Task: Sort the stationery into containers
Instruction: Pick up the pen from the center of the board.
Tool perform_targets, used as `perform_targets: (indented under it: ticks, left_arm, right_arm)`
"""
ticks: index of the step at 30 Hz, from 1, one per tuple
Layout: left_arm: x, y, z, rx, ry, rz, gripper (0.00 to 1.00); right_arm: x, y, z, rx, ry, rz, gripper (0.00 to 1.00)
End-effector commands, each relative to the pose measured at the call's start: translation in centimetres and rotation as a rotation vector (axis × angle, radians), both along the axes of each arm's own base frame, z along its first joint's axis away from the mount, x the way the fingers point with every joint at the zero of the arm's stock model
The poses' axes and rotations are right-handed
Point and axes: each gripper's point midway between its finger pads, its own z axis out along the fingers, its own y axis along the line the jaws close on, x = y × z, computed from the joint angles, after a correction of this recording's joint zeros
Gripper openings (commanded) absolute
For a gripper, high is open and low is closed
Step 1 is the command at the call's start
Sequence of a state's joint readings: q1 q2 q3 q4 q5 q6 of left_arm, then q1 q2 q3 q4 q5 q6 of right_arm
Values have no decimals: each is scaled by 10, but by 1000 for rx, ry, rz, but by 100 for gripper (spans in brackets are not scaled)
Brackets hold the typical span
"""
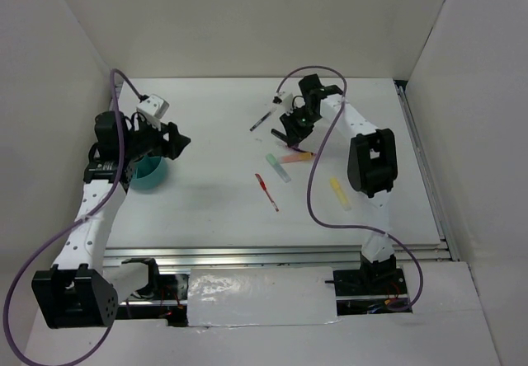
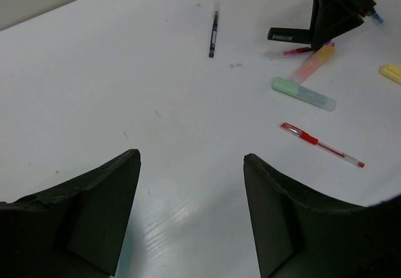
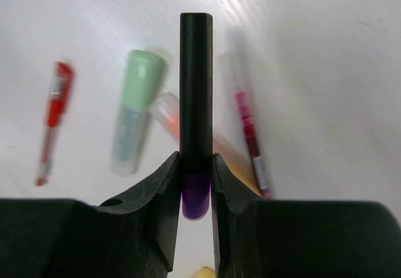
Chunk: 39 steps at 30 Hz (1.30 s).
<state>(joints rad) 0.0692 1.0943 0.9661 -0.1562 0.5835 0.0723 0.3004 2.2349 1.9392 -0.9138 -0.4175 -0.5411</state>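
Observation:
My right gripper [image 1: 290, 132] [image 3: 196, 165] is shut on the purple-black marker [image 3: 196, 90] and holds it a little above the table, over the loose pens. Below it lie a pastel green highlighter [image 1: 278, 168] [image 3: 135, 118], an orange highlighter [image 1: 297, 157] [image 3: 168, 110], a thin dark-red pen [image 3: 250, 137] and a red pen [image 1: 266, 191] [image 3: 51, 121]. A dark pen [image 1: 261, 121] [image 2: 213, 34] lies further back. A yellow highlighter [image 1: 340, 193] lies to the right. My left gripper [image 1: 177, 142] [image 2: 191, 158] is open and empty, just right of the teal cup [image 1: 148, 173].
White walls enclose the table on the left, back and right. A metal rail [image 1: 280, 255] runs along the near edge. In the left wrist view the right gripper [image 2: 329, 15] hangs over the pen cluster, with a blue-capped tube [image 2: 377, 20] behind it.

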Motion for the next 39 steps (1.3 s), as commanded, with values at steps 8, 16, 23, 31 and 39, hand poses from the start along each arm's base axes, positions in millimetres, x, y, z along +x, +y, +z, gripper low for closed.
perform_targets:
  ticks: [8,16,23,31,39]
  left_arm:
    - [-8,-43,5,175,-161,-215,78]
    - [-35,-88,-2,363,-357,-429,76]
    - [-66,-120,-14,584,-622,-573,68]
    - [-86,-149,-11,742,-902,-634,66]
    - [-121,-187,-6,706,-1005,-771,60]
  right_arm:
    - [-98,58,107,510,346,48,0]
    - [-145,74,137,813,756,10,0]
    - [-175,77,149,943,957,13,0]
    - [-214,87,152,892,1080,22,0]
    - [-222,98,141,787,1087,-115,0]
